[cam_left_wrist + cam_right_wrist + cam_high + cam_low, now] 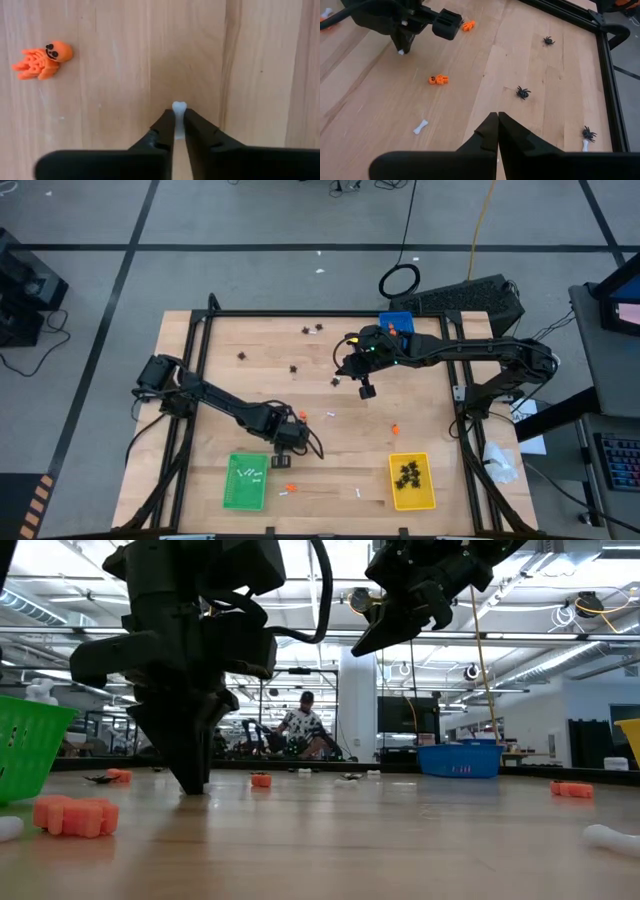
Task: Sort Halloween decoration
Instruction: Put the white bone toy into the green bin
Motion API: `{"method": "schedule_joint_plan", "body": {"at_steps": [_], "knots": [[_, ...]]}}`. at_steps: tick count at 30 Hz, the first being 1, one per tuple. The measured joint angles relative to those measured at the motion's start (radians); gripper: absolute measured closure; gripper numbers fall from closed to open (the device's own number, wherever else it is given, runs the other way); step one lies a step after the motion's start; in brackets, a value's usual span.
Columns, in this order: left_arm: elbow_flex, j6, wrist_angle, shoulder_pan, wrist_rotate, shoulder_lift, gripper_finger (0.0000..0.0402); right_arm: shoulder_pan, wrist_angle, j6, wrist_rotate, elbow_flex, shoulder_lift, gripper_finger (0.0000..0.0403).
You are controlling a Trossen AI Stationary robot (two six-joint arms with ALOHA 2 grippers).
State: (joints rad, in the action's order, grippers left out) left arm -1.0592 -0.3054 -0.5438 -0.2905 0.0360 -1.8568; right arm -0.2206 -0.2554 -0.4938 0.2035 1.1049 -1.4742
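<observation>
The left gripper [179, 125] stands low over the counter [350, 440], just beside the green tray [246, 481], its fingers closed on a white bone [179, 117] whose knobbed end shows beyond the tips. The right gripper [498, 131] hangs above the far middle of the counter, fingers shut and holding nothing. The Halloween decoration lies scattered: an orange skeleton figure [42, 61] near the held bone, further orange pieces and white bones toward the near edge, and black spiders [522, 92] across the far part. Judged by appearance, the pieces are light, rigid moulded plastic; each is far smaller than the fingers and likely to skid or flip if pinched off-centre. The bone is best taken across its shaft, the spiders by the body rather than the thin legs. Containers: the green tray holds several white bones; the yellow tray [412, 481] holds a cluster of black spiders; the blue tray [397, 323], partly hidden under the right arm, shows at least one orange item, the rest unseen.
</observation>
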Motion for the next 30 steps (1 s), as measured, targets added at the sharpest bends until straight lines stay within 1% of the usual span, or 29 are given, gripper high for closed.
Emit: {"method": "schedule_joint_plan", "body": {"at_steps": [2, 3, 8, 11, 18, 21, 24, 27, 30], "knots": [[0.000, 0.001, -0.001, 0.001, -0.017, 0.000, 0.0391, 0.000, 0.000, 0.000, 0.000, 0.000, 0.000, 0.0403], [0.000, 0.004, -0.003, 0.002, -0.026, 0.000, 0.0394, 0.000, 0.000, 0.000, 0.000, 0.000, 0.000, 0.0403], [0.004, 0.027, -0.035, 0.010, -0.044, 0.041, 0.0397, 0.000, 0.000, 0.000, 0.000, 0.000, 0.000, 0.0403], [0.012, 0.025, -0.102, 0.018, -0.071, 0.087, 0.0399, 0.000, 0.000, 0.000, 0.000, 0.000, 0.000, 0.0403], [0.008, 0.020, -0.166, 0.013, -0.136, 0.226, 0.0400, 0.000, 0.002, -0.003, 0.000, 0.000, 0.000, 0.0403], [-0.013, -0.006, -0.204, 0.000, -0.164, 0.289, 0.0401, 0.000, 0.003, -0.005, 0.000, 0.000, 0.000, 0.0403], [-0.045, -0.042, -0.258, -0.030, -0.183, 0.326, 0.0401, 0.000, 0.003, -0.004, 0.000, 0.000, 0.000, 0.0403], [-0.062, -0.111, -0.281, -0.076, -0.241, 0.355, 0.0401, 0.000, 0.002, -0.004, 0.000, 0.000, 0.000, 0.0403], [-0.062, -0.204, -0.284, -0.141, -0.303, 0.353, 0.0401, 0.000, 0.000, -0.004, 0.000, 0.000, 0.000, 0.0403]]}}
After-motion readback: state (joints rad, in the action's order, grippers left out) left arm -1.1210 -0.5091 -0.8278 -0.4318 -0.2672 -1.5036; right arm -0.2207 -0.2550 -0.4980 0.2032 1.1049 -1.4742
